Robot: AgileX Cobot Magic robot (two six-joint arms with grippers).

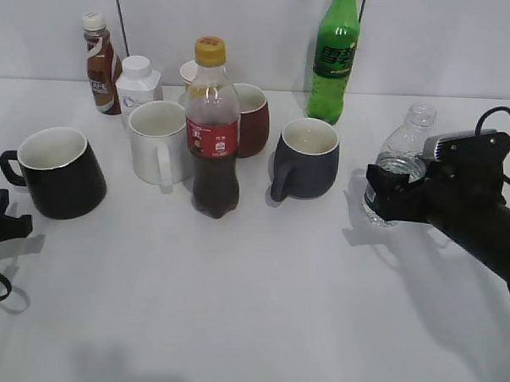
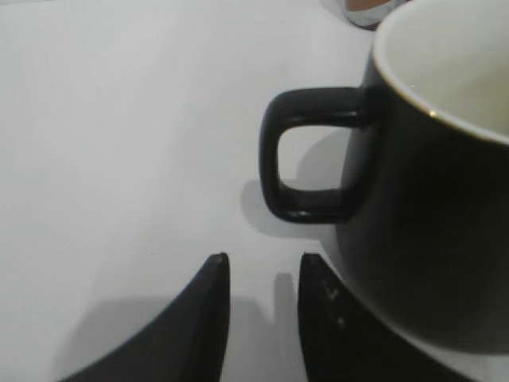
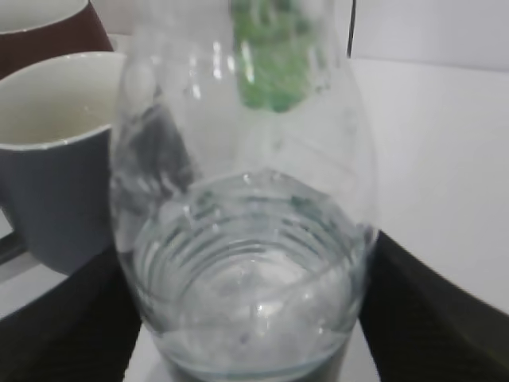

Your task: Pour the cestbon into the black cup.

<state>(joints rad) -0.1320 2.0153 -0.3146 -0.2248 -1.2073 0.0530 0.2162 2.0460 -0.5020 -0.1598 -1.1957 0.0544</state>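
My right gripper [image 1: 396, 187] has its 2 fingers on either side of the cestbon [image 1: 398, 160], pinching its lower body. In the right wrist view the dark fingers press against both sides of the clear bottle, and there is water in it. The bottle stands upright with no cap. I cannot tell if it has left the table [image 1: 258, 310] yet.

So I think I am at the grab step. The pouring has not begun.

Next I must lift the bottle and carry it a long way across, because the black cup [image 1: 59, 172] is far off on the other side from my right gripper. Its open mouth faces up, ready for water.

My left gripper [image 2: 264, 302] sits low just beside the black cup, near its handle [image 2: 306, 155]. Its 2 fingers are a little apart and hold nothing.

Between my right gripper and the black cup stand things I must not hit. The closest is the dark blue-grey mug [image 1: 305, 158], just beside the bottle. Then comes the cola bottle [image 1: 214, 130], which is tall, then the white mug [image 1: 159, 141]. Going high over them, or around the near side where the table is bare, looks safest. I must keep the bottle upright on the way, or water could spill.
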